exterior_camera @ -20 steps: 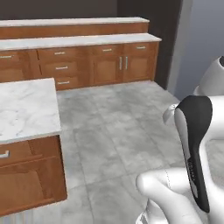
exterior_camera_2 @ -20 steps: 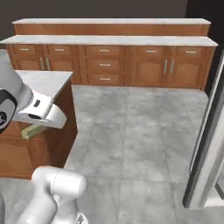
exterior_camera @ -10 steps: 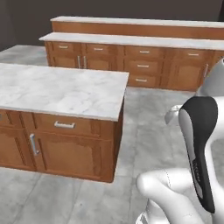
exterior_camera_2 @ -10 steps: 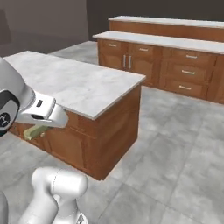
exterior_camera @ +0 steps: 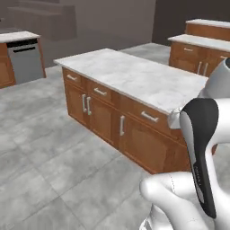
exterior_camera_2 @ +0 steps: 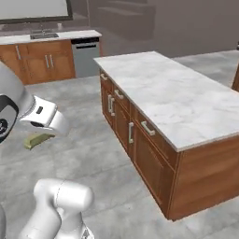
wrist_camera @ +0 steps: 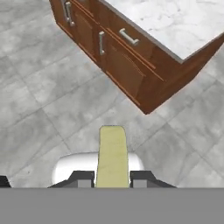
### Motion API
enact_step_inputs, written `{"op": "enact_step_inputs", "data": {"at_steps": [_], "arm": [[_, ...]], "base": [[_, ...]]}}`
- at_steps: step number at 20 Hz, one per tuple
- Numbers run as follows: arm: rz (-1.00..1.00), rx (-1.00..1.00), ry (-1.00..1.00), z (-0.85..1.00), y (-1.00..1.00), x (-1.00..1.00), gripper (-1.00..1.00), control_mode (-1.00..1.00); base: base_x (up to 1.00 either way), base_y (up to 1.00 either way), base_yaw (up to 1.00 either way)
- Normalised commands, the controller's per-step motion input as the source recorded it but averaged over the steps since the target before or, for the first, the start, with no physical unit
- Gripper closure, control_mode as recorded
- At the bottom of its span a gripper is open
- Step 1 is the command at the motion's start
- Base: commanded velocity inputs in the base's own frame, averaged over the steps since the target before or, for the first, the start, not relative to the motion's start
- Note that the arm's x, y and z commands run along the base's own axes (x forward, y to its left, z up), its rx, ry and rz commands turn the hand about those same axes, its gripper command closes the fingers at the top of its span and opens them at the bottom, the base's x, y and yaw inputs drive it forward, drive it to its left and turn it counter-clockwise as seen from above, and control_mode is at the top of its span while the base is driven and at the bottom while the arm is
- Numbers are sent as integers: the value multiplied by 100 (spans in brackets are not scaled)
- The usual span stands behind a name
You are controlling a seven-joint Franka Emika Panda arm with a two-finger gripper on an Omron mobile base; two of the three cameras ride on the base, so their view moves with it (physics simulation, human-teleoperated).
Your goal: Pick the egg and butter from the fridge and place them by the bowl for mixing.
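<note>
A thin olive-yellow stick of butter (wrist_camera: 112, 153) stands out between the two dark fingertips of my gripper (wrist_camera: 112, 178), which is shut on it. The right base view shows the same butter (exterior_camera_2: 37, 139) hanging under the hand, with the gripper (exterior_camera_2: 43, 134) at the left, over the grey floor and well short of the island. The egg, the fridge and the bowl are out of view.
A wooden kitchen island with a marble top (exterior_camera_2: 177, 98) (exterior_camera: 134, 76) stands close ahead, its drawers and doors facing the floor; its corner (wrist_camera: 175, 30) lies beyond the butter. A dishwasher (exterior_camera_2: 86, 56) and a sink counter (exterior_camera_2: 46, 35) line the far wall. More cabinets (exterior_camera: 200, 54) stand behind the island.
The whole picture has swung as the base turned: the long wall of cabinets has slid to the right edge of the view and the island has come near. The butter stays held in the shut gripper.
</note>
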Motion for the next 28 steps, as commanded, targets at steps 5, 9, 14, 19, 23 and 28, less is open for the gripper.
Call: {"op": "enact_step_inputs", "data": {"at_steps": [5, 9, 14, 19, 23, 28], "arm": [[0, 0, 0, 0, 0, 0, 100, 100], [0, 0, 0, 0, 0, 0, 100, 100], [0, 0, 0, 0, 0, 0, 100, 100], [0, 0, 0, 0, 0, 0, 100, 100], [0, 0, 0, 0, 0, 0, 100, 100], [0, 0, 0, 0, 0, 0, 100, 100]], "base": [[25, 0, 92], [64, -15, 70], [79, -77, 27], [89, -74, 25], [97, -44, 29], [100, -33, 24]]}}
